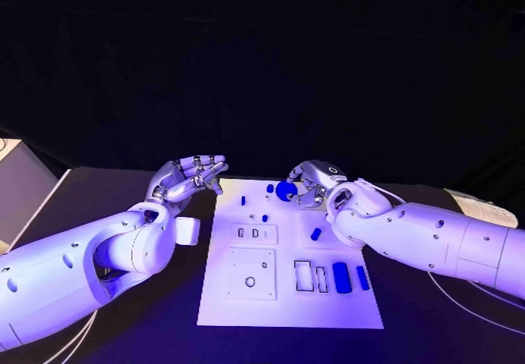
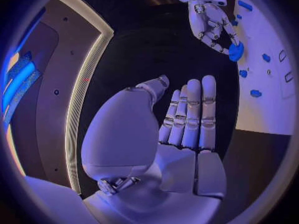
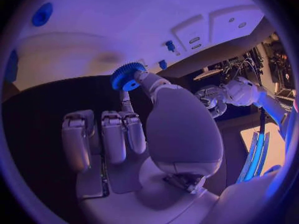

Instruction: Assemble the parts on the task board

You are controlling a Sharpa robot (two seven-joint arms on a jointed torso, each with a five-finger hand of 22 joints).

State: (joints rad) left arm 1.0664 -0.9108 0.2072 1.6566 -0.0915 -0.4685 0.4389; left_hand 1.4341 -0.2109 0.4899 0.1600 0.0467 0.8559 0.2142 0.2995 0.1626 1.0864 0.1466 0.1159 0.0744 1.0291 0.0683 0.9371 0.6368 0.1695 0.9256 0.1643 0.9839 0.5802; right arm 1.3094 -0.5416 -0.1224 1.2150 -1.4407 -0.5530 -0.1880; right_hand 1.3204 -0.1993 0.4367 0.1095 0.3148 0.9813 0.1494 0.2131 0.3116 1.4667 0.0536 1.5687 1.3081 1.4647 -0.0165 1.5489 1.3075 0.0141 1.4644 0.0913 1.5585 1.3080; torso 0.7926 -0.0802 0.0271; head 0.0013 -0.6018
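Observation:
The white task board (image 1: 290, 307) lies in the middle of the black table. My right hand (image 1: 319, 186) hovers over its far end and pinches a blue toothed gear (image 1: 287, 190) between thumb and a finger; the right wrist view shows the gear (image 3: 127, 76) at the fingertips (image 3: 144, 77), above the board (image 3: 124, 30). My left hand (image 1: 192, 178) is raised off the board's far left corner, its fingers (image 2: 190, 114) together and partly bent, holding nothing. Small blue pegs (image 1: 243, 201) (image 1: 265, 218) stand on the board. Two long blue pieces (image 1: 341, 277) (image 1: 362, 277) lie near its right edge.
A short blue piece (image 1: 316, 234) lies mid-board on the right. Raised white plates (image 1: 250, 273) (image 1: 256, 233) and open slots (image 1: 303, 275) fill the board's near half. A pale box (image 1: 20, 189) stands off the table's left side, and papers (image 1: 483, 208) lie at the far right.

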